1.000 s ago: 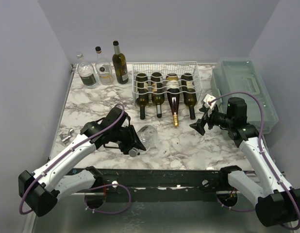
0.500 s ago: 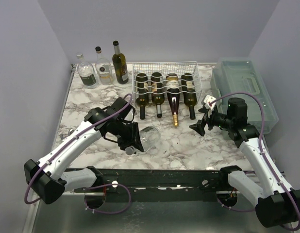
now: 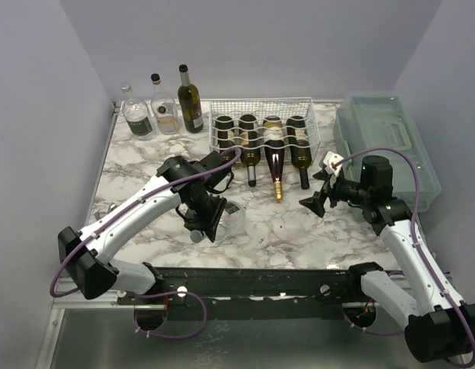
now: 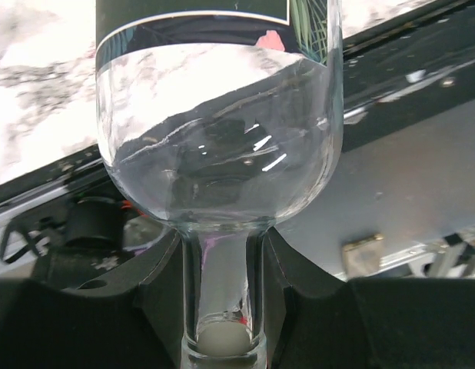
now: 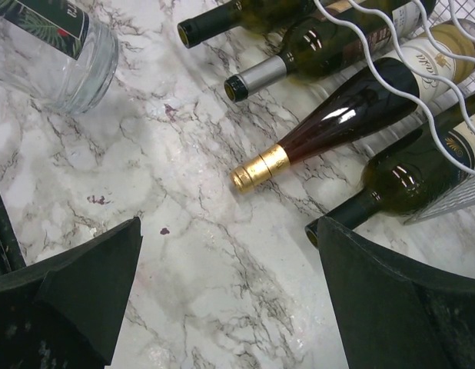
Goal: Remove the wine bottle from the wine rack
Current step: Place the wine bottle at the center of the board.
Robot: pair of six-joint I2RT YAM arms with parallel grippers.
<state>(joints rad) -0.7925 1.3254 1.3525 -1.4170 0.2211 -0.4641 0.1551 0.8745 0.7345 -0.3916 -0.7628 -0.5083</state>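
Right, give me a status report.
Left pincer shut on clear bottle, at neck. Right pincer open, near wine rack. Four wine bottles racked. Bare marble table ahead.

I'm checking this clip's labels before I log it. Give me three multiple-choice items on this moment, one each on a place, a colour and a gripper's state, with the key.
1. Where do the three upright bottles stand?
A) inside the plastic box
B) at the far left corner of the table
C) at the near edge, by the arm bases

2. What colour is the foil on the neck of the dark red bottle lying in the wine rack?
A) gold
B) blue
C) white

3. What is the left gripper doing?
A) open and empty
B) shut on a cloth
C) shut on the neck of the clear bottle

Key: B, since the top view shows them grouped at the back left. A, since the right wrist view shows a gold capsule. C, since the fingers flank the glass neck in the left wrist view.
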